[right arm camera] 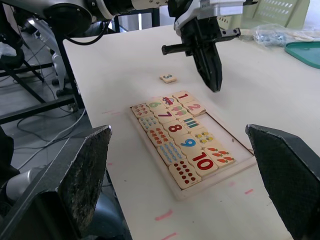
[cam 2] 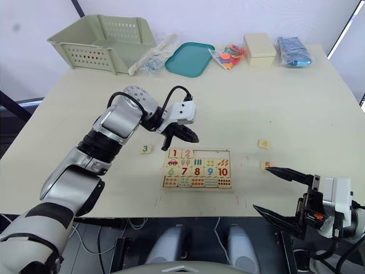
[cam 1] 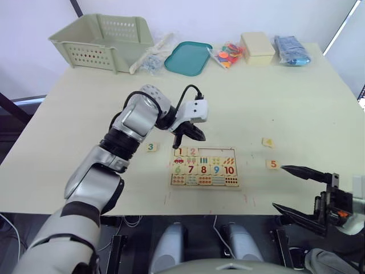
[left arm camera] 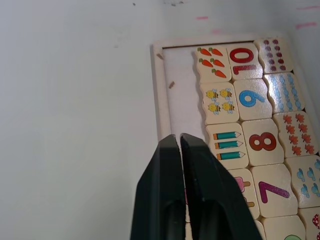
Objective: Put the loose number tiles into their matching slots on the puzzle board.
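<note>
The puzzle board (cam 1: 173,166) lies near the table's front edge, with tiles 1 (cam 1: 180,151) and 2 (cam 1: 193,151) seated in its top row. The other top-row slots (cam 1: 215,152) are bare wood. Loose tile 3 (cam 1: 151,146) lies on the table left of the board. Tiles 4 (cam 1: 267,142) and 5 (cam 1: 273,164) lie to its right. My left gripper (cam 1: 191,135) hovers shut and empty over the board's top-left corner, its fingers (left arm camera: 165,190) pressed together above the slot row. Off the front right of the board, my right gripper (cam 1: 279,186) stands wide open and empty, its upper fingertip close to tile 5.
Along the far edge stand a green basket (cam 1: 102,40), a clear bag (cam 1: 151,60), a teal tray (cam 1: 188,57), a bag of coloured pieces (cam 1: 227,55), a cream box (cam 1: 258,47) and a blue bag (cam 1: 291,50).
</note>
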Motion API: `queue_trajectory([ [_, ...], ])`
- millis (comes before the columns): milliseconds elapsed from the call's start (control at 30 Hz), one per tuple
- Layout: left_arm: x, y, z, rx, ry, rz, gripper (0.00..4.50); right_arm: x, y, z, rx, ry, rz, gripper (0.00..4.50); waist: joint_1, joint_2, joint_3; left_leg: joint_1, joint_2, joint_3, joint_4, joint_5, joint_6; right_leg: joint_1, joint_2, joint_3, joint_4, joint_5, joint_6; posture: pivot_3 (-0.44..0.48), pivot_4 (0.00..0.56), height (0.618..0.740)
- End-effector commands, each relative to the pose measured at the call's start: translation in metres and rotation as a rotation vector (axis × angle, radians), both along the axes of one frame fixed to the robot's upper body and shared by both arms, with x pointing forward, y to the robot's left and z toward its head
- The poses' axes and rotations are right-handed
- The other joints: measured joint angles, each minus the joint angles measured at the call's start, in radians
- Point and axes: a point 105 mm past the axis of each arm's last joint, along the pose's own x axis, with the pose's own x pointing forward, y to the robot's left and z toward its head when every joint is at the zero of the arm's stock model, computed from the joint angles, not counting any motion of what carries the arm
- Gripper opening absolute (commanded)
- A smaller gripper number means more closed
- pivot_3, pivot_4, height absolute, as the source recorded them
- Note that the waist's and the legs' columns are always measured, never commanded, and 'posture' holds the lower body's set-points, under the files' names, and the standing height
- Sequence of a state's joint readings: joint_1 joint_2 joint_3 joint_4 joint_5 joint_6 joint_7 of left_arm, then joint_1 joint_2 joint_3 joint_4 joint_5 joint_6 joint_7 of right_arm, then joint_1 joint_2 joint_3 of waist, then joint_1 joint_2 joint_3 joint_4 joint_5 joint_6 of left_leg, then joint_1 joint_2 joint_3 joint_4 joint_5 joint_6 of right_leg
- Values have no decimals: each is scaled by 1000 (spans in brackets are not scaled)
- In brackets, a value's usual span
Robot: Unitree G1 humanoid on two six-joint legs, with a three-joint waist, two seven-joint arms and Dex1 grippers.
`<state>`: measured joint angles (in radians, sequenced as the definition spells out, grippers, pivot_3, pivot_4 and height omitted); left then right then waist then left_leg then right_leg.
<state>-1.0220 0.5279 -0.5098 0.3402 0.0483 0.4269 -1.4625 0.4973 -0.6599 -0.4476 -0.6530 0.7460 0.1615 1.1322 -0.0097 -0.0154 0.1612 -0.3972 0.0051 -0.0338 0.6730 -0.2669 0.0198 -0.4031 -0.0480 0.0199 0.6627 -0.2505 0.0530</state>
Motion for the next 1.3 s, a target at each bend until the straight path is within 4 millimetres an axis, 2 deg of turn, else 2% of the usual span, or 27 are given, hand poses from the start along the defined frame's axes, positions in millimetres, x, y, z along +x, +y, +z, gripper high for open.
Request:
queue_trajectory([
  [33,1,0,-1,28,-15,-12,20,-3,4,7,0,-44,12,4500,0,0,0,0,0,0,0,0,0,0,0,0,0,0,0,0,150,740],
  [233,2,-1,-10,68,-13,-9,20,-3,5,6,0,-43,9,4500,1,0,0,0,0,0,0,0,0,0,0,0,0,0,0,0,150,740],
  [1300,-1,-4,-24,131,15,2,20,-9,5,4,10,-34,-11,4500,0,0,0,0,0,0,0,0,0,0,0,0,0,0,0,0,150,740],
])
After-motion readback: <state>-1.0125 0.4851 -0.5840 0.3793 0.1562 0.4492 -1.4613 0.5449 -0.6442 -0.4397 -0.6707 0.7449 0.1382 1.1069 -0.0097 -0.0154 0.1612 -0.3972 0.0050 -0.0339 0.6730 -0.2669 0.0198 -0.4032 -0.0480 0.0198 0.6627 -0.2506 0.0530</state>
